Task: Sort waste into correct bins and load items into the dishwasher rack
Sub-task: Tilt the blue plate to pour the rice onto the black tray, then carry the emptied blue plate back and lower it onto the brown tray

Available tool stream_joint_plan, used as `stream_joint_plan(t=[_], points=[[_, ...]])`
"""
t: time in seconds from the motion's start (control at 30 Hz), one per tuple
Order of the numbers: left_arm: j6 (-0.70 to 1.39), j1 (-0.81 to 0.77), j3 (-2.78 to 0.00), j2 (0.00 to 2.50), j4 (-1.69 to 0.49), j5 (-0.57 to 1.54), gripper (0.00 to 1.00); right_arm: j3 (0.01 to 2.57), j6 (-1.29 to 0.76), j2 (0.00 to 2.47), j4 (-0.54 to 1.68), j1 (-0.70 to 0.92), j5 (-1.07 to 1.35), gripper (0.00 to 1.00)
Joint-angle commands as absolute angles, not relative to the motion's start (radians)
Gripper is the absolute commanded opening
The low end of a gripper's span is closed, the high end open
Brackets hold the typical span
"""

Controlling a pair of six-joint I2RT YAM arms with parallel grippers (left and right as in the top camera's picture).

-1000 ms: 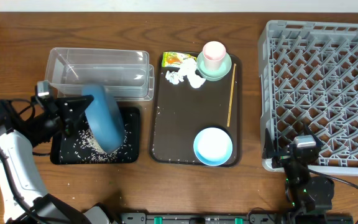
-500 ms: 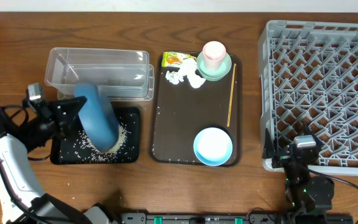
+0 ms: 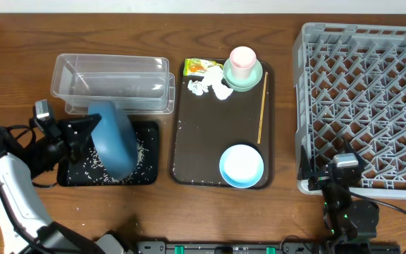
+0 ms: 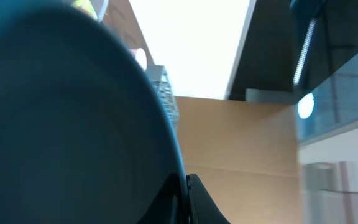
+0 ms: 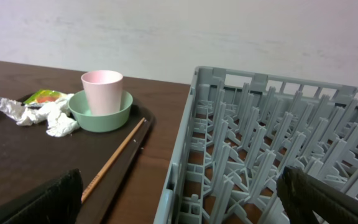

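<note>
The large dark blue bowl (image 3: 115, 144) stands on edge, tipped over the black tray (image 3: 63, 180), where loose rice grains (image 3: 99, 164) lie scattered. The left pincer (image 3: 83, 131) is clamped on its rim. The step in hand looks like emptying the rice. To do it well, keep the bowl's mouth inside the tray's walls, just beside the clear tub (image 3: 111, 83), and tilt steeply so no grain lands on the tabletop (image 3: 20, 56). The right pincer (image 3: 338, 173) rests wide apart, holding nothing, by the dishwasher rack (image 3: 372, 99) corner.
</note>
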State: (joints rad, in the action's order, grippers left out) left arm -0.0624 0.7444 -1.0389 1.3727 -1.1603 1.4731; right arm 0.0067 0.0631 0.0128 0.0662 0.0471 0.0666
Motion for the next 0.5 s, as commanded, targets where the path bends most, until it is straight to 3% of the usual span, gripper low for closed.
stream_joint_plan(t=[0.0, 0.23, 0.47], points=[[-0.131, 0.746, -1.045, 1.297, -1.177, 1.45, 0.06, 0.006, 0.076, 0.009, 0.07, 0.033, 0.06, 0.99], [0.022, 0.721, -1.077, 1.147, -1.17, 1.259, 0.06, 0.006, 0.076, 0.009, 0.07, 0.033, 0.06, 0.99], [0.197, 0.526, -1.135, 0.973, -1.075, 1.192, 0.06, 0.006, 0.076, 0.009, 0.07, 0.033, 0.06, 0.99]])
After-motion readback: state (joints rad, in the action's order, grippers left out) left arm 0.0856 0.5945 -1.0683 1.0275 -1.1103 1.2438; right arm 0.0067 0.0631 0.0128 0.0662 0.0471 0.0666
